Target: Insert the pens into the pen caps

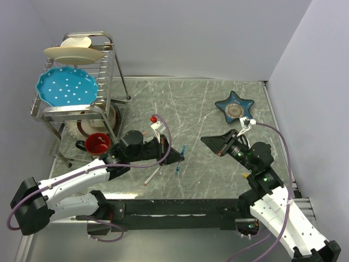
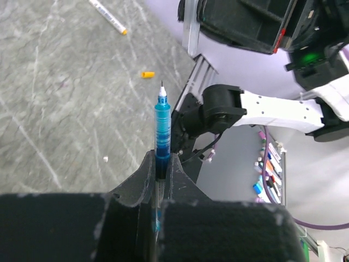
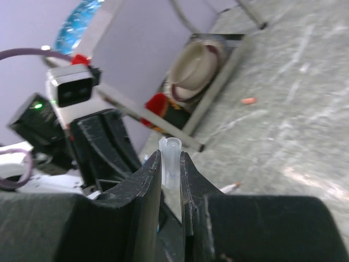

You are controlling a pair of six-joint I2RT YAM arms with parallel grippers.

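Blue pen (image 2: 162,128) clamped tip-out in closed left claw (image 2: 160,164); right claw (image 3: 171,164) nearly closed, pinching pale pen cap (image 3: 170,150).

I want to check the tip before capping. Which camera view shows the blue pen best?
The left wrist view: the blue pen stands close and sharp, clamped in the left hand, tip bare. The top view shows only short blue bits beside that hand. The right wrist view does not show it.
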